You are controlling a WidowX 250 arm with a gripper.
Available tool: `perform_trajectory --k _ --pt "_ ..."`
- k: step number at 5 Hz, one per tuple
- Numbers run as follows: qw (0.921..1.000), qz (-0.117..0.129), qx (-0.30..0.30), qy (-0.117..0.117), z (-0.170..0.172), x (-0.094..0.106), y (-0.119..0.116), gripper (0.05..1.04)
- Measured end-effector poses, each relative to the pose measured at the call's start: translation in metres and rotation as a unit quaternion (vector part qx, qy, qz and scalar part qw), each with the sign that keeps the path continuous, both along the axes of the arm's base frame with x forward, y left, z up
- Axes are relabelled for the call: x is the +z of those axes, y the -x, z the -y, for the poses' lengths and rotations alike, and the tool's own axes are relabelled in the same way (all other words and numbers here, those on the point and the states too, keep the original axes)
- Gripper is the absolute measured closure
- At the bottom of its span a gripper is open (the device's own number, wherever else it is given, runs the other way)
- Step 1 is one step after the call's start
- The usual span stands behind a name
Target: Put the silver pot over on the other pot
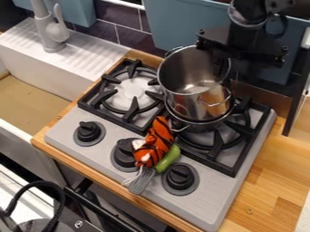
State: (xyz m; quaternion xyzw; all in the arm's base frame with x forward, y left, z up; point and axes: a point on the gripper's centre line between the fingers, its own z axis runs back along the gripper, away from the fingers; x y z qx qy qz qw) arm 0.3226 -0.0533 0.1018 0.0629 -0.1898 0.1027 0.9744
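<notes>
Near edge of the surface [251,210]: three black stove knobs in a row along the front of the grey stove [212,195]. Between the middle and right knobs, a grey slotted utensil [142,180], a green item [167,158] just past it. Orange-black striped toy [156,145] alongside, running back toward the lower pot.

Lower pot [209,126] on the right burner grate. Silver pot [205,102] stacked on it, mouth up, base at the lower pot's rim; can't tell if fully seated. Left burner [132,93] beside the stack, white sink [66,59] off the surface's far-left corner.

Pincer [242,50] near the surface's far edge, at the silver pot's right rim, overlapping it in view. Can't tell how far open, or whether it has the rim. Blue bins [127,13] and dark tiles [130,38] behind.
</notes>
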Motion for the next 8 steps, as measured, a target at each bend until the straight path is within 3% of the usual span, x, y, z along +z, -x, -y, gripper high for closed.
perform_trajectory --k 1,2,3,4,5,6,8 --pt "1.0000 0.004 0.002 0.006 0.000 0.003 -0.003 0.098" --pt "0.9999 -0.006 -0.001 0.015 -0.002 0.002 -0.002 0.087" --pt "0.9990 0.011 -0.020 0.038 -0.007 0.017 -0.002 0.087" --pt "0.9958 0.011 -0.046 0.079 -0.021 0.029 0.001 0.087" --pt "0.9924 -0.006 -0.049 0.113 -0.037 0.034 0.003 0.087" --pt "0.9889 -0.022 -0.062 0.133 -0.052 0.036 0.008 0.087" --pt "0.9869 -0.024 -0.076 0.140 -0.086 0.034 0.020 0.087"
